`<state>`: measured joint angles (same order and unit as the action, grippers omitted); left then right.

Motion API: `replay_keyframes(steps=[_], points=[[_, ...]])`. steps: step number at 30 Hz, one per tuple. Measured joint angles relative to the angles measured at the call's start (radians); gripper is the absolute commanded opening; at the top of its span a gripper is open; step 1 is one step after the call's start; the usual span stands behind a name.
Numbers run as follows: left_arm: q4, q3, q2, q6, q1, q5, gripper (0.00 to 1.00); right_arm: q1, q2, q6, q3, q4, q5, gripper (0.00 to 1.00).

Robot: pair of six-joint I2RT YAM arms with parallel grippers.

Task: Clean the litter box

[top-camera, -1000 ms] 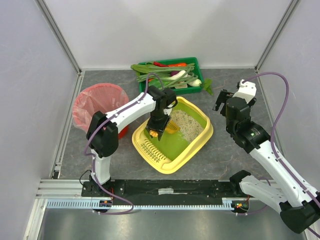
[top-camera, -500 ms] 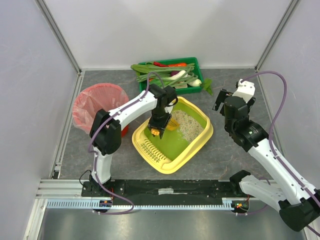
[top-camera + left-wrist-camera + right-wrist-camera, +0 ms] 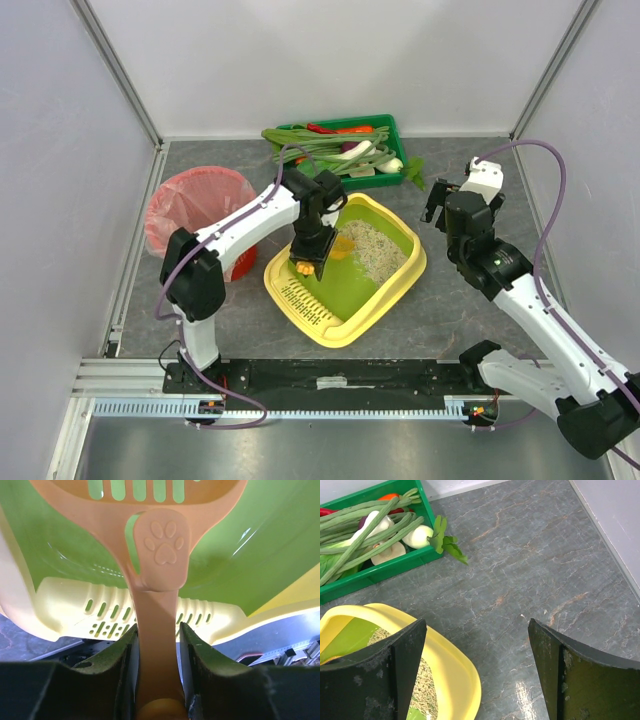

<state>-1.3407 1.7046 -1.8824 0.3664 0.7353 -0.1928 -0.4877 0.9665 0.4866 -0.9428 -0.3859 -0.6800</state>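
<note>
Litter box at the middle of the tabletop, set on a diagonal: slotted yellow ledge at the near-left end, pale litter heaped toward the far-right end, bare green floor between. The left gripper hangs over the box with its fingers pinching the flat handle of an orange slotted scoop. The grip is low on the handle, below the paw-print tab, which leaves the whole blade free. The blade points toward the litter, and the wrist view looks along the handle at the ledge and green wall, so the tool appears lined up for a sifting pass. The right gripper hovers spread wide and empty just beyond the box's far-right corner, over bare tabletop, apparently parked out of the scoop's way or placed to steady the rim. The red bin with a pink bag stands just left of the box, on the scooping arm's side, a likely drop point for waste. The green vegetable crate at the far edge plays no evident part.
</note>
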Motion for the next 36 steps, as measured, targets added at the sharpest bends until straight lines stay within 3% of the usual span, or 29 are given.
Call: replay_keyframes(steps=[17, 36], points=[[-0.007, -0.047, -0.063, -0.015, 0.001, 0.008, 0.02, 0.001, -0.014, 0.002, 0.0, -0.006, 0.001, 0.91], [-0.027, 0.068, -0.156, -0.039, 0.002, 0.029, 0.02, 0.008, -0.014, 0.003, 0.0, -0.017, -0.029, 0.91]])
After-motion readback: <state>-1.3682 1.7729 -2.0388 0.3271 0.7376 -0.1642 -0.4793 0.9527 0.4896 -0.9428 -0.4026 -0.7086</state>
